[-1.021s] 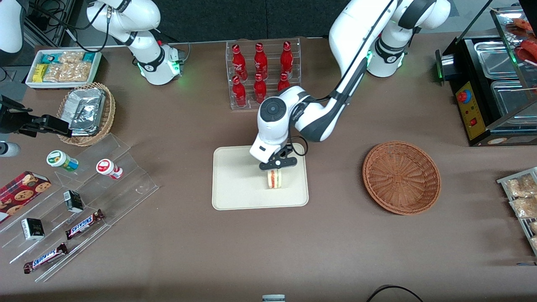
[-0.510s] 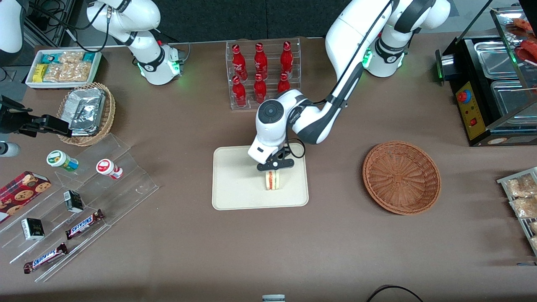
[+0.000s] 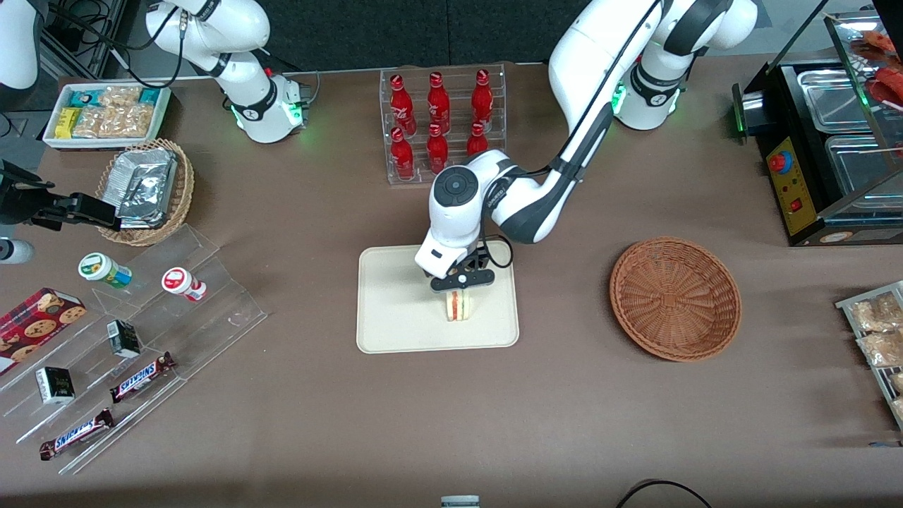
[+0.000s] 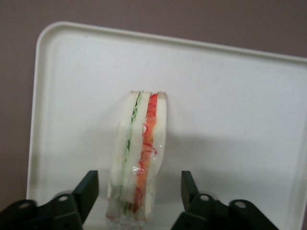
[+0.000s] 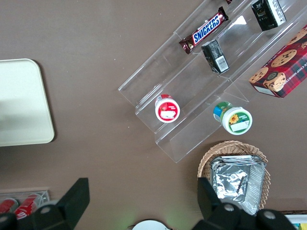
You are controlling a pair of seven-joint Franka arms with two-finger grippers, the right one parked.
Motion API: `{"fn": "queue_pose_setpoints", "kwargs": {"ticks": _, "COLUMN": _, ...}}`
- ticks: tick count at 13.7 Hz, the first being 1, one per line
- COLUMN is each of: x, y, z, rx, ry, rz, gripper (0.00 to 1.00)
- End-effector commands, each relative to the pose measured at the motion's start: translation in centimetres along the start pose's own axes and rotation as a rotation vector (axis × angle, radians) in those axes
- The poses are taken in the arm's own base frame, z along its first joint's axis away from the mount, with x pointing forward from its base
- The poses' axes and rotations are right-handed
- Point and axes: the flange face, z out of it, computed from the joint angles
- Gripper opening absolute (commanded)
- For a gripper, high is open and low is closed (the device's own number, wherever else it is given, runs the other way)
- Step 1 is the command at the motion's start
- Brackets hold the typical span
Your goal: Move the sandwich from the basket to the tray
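Front view: gripper (image 3: 460, 281), open, hides the top of the sandwich (image 3: 458, 307) on the tray (image 3: 395, 310).

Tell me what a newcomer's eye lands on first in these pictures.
First, the sandwich standing on its edge on the cream tray at mid-table, with the gripper right above it, jaws open on either side and not touching it. Next, the reddish-brown basket toward the working arm's end, with nothing in it. Then the rack of red bottles, farther from the front camera than the tray.
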Motion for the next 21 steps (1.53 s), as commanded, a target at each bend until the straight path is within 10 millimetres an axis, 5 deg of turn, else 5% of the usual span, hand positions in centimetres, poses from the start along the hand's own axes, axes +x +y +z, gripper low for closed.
{"fn": "queue_pose_setpoints", "kwargs": {"ticks": 1, "x": 2.2, "y": -1.9, "z": -7.1, "rx": 0.040, "ry": 0.027, "rz": -0.059, "gripper": 0.99}}
{"fn": "queue_pose_setpoints", "kwargs": {"ticks": 5, "x": 6.5, "y": -7.6, "z": -19.4, "rx": 0.092, "ry": 0.033, "rz": -0.171, "gripper": 0.99}}
{"fn": "queue_pose_setpoints", "kwargs": {"ticks": 12, "x": 10.1, "y": -22.8, "z": -34.5, "rx": 0.190, "ry": -0.031, "rz": -0.244, "gripper": 0.99}}
{"fn": "queue_pose_setpoints", "kwargs": {"ticks": 17, "x": 10.1, "y": -35.0, "z": -41.1, "rx": 0.166, "ry": -0.153, "rz": -0.076, "gripper": 0.99}}
{"fn": "queue_pose_setpoints", "kwargs": {"ticks": 21, "x": 6.6, "y": -43.5, "z": -43.3, "rx": 0.134, "ry": -0.203, "rz": 0.064, "gripper": 1.00}}
